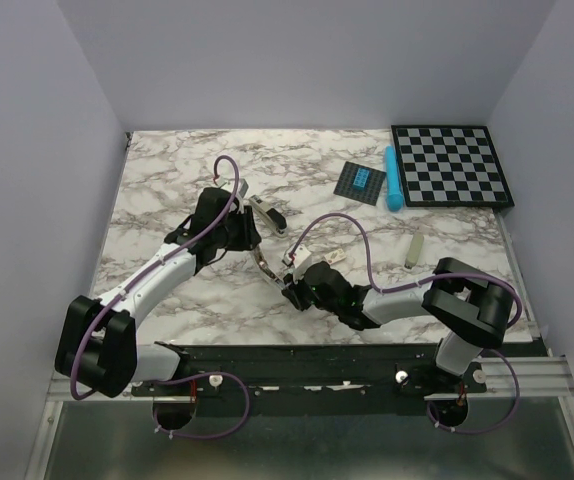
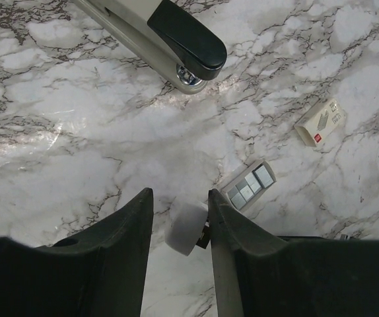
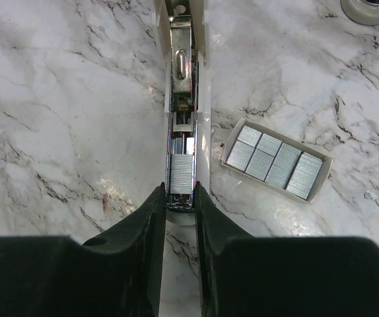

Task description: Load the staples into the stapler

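We are looking at a marble worktop point(image 1: 167, 200) with pale purple walls point(image 1: 27, 150) around it. The stapler point(image 3: 181, 99) is lying open near the middle of the worktop, between the two arms. A second, black-topped stapler point(image 2: 186, 39) is lying off to one side, and the open one's shiny metal channel is facing up.

A strip of staples point(image 3: 181, 175) is sitting inside the channel, near the end closest to the right arm. The right end effector point(image 3: 179, 190) is almost closed. Its two fingers are hugging that near end of the channel, one on each side, and they are touching it as far as we can see.

Just beside the channel, a small tray point(image 3: 233, 140) is lying flat, with more staple blocks point(image 3: 306, 175) packed inside it. A small white box point(image 2: 320, 122) is lying a bit beyond the tray.

The left end effector point(image 2: 179, 193) is pointing down at the worktop, with its fingers a little apart. A white piece point(image 2: 186, 228) is sitting between them, against one finger. We cannot tell if they are squeezing it.

Far back on the right, a checkerboard point(image 1: 452, 165) and a blue tube point(image 1: 394, 180) are lying side by side. A beige bar point(image 1: 414, 250) is lying nearer to us, well apart from the stapler.
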Robot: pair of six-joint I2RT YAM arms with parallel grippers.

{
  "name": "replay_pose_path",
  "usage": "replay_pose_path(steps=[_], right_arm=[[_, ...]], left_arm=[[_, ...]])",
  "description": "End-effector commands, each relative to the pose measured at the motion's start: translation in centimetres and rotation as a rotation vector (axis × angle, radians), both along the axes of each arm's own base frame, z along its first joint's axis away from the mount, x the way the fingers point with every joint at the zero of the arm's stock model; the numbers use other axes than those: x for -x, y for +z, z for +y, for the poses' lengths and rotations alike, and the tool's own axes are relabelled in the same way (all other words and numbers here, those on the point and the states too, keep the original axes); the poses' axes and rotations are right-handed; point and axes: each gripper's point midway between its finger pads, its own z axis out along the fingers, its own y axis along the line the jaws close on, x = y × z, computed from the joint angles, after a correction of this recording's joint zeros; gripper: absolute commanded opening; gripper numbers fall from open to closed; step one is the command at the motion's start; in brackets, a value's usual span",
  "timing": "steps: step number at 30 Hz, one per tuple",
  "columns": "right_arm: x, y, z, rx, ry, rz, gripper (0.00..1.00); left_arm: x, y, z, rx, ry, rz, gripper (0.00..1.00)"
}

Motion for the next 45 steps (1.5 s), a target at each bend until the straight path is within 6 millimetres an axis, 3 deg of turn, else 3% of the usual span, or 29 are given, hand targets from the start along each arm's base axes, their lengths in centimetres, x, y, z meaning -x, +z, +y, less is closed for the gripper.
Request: replay_pose_path(steps=[1, 15, 25, 37, 45], right_arm=[[-0.8, 0.8, 0.8, -0.021, -0.019, -0.04, 0.28], [-0.8, 0.5, 0.9, -0.012, -0.019, -0.032, 0.27], [-0.8, 0.3, 1.1, -0.009, -0.017, -0.031, 0.27], [-0.9, 0.8, 0.9, -0.017, -0.022, -0.038, 0.27], [-0.7, 1.1, 0.9, -0.037, -0.023, -0.035, 0.27]], left_arm=[[-0.1, 1.0, 0.5, -0.015, 0.011, -0.017, 0.46], [0.7, 1.3, 1.1, -0.007, 0.04, -0.026, 0.43], [1.0, -0.2, 0.4, -0.009, 0.001, 0.035, 0.42], [2.7, -0.1, -1.5, 0.047, -0.055, 0.053, 0.15], [5.4, -0.4, -3.3, -0.001, -0.065, 0.014, 0.15]])
